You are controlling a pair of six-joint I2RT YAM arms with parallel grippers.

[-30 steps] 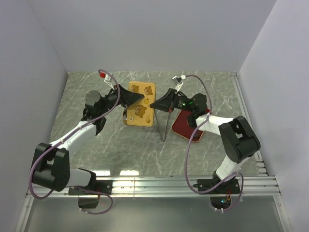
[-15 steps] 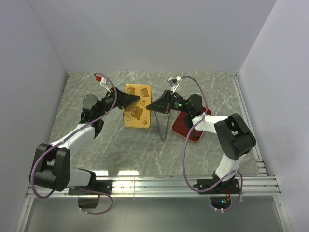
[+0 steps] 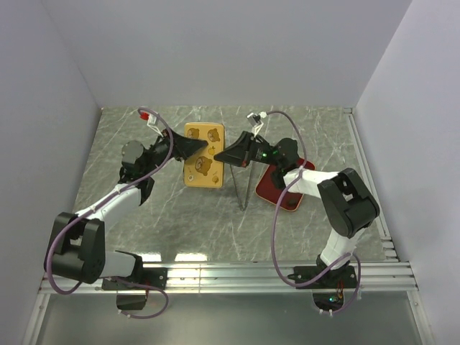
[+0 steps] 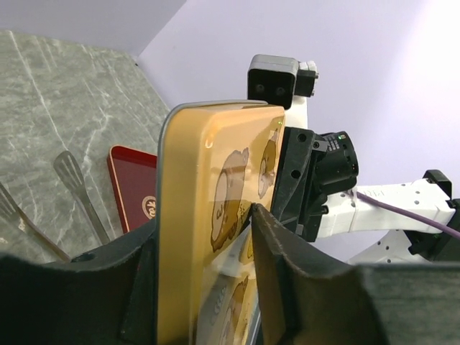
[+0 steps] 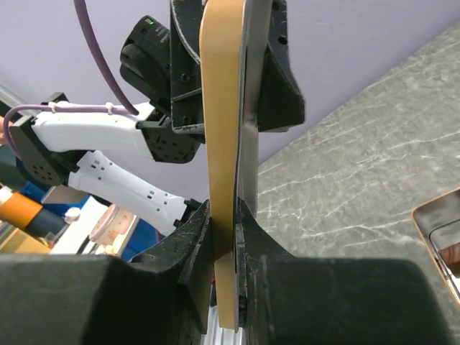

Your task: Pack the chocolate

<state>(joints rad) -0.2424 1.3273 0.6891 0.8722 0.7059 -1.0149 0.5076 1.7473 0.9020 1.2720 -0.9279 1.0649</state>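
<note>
Both grippers hold the gold tin (image 3: 203, 164), printed with bears, above the table at the middle back. My left gripper (image 3: 204, 147) clamps it from the left. In the left wrist view the tin (image 4: 208, 208) stands upright between the fingers of that gripper (image 4: 205, 248), which is partly open around it. My right gripper (image 3: 218, 157) grips the tin's right edge. The right wrist view shows the tin (image 5: 221, 129) edge-on, pinched tight in my right gripper (image 5: 224, 233). No chocolate shows in any view.
A red square tray (image 3: 282, 188) lies on the table under my right arm and appears behind the tin in the left wrist view, red tray (image 4: 133, 188). Metal tongs (image 3: 241, 188) lie between tin and tray. Grey walls close the back and sides.
The tin and both grippers have shifted left. Both grips have stayed on the tin.
</note>
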